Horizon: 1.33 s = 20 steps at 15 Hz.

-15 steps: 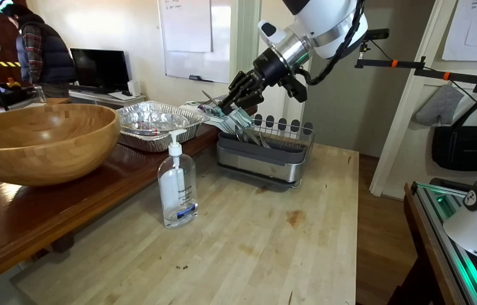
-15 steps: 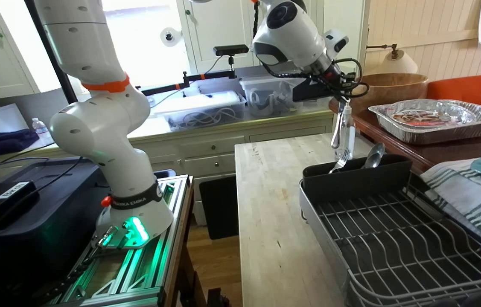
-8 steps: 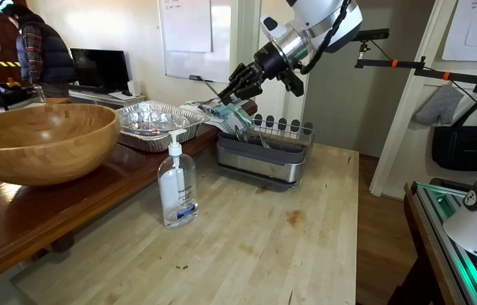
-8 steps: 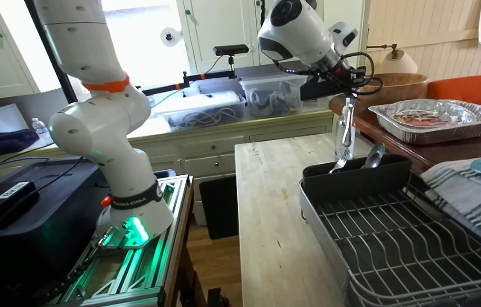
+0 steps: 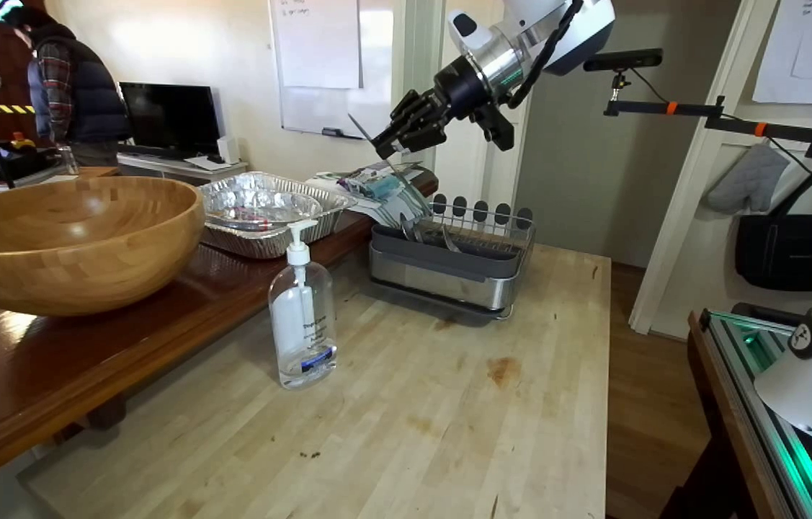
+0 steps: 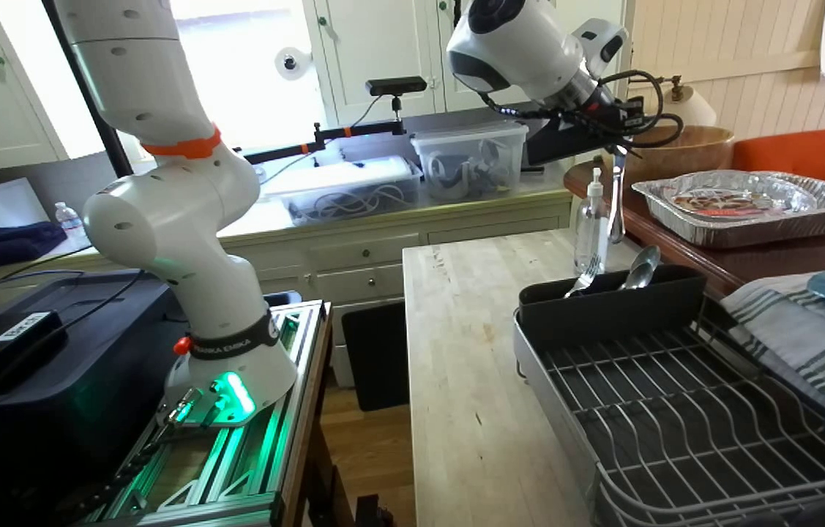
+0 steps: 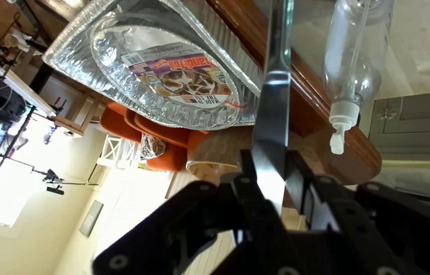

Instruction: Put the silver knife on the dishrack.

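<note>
My gripper (image 5: 382, 146) is shut on the silver knife (image 5: 360, 127) and holds it in the air, tilted, above and behind the cutlery holder's end of the dishrack (image 5: 442, 280). In an exterior view the knife (image 6: 617, 197) hangs down from the gripper (image 6: 618, 145), beyond the dishrack (image 6: 562, 417) and beside the soap bottle. In the wrist view the knife (image 7: 274, 95) runs up from between the fingertips (image 7: 270, 158); its far end leaves the frame at the top. The rack's wire bed shows bare.
A dark cutlery holder (image 6: 617, 311) on the rack's end holds a fork (image 6: 585, 277) and a spoon (image 6: 643, 267). A soap bottle (image 5: 302, 324) stands on the light table. Foil trays (image 5: 254, 241), a wooden bowl (image 5: 74, 281) and a striped towel (image 6: 807, 329) lie on the brown table.
My gripper has risen with the knife still in it. In an exterior view they have also moved right, past the soap bottle. The dishrack and other objects have not moved.
</note>
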{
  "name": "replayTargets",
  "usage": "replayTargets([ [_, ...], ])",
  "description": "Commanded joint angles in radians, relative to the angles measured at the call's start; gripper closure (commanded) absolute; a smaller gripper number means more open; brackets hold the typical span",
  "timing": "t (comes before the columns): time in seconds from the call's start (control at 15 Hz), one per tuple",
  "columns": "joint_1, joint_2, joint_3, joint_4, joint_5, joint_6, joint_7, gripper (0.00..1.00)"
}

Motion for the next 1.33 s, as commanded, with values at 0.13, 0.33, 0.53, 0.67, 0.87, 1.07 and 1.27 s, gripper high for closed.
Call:
replayTargets([
  [0.13,-0.029,-0.017,-0.034,0.018,0.042,-0.088,-0.100,0.94],
  [0.33,-0.039,-0.011,-0.053,0.026,0.045,-0.134,-0.132,0.94],
  [0.53,-0.046,-0.008,-0.071,0.033,0.054,-0.178,-0.164,0.94],
  [0.67,-0.052,-0.004,-0.081,0.040,0.062,-0.204,-0.185,0.94],
  [0.87,-0.060,0.007,-0.097,0.052,0.073,-0.258,-0.210,0.94],
  [1.07,-0.068,0.021,-0.115,0.062,0.071,-0.314,-0.225,0.94],
  [1.27,-0.075,0.036,-0.127,0.068,0.059,-0.352,-0.223,0.94],
])
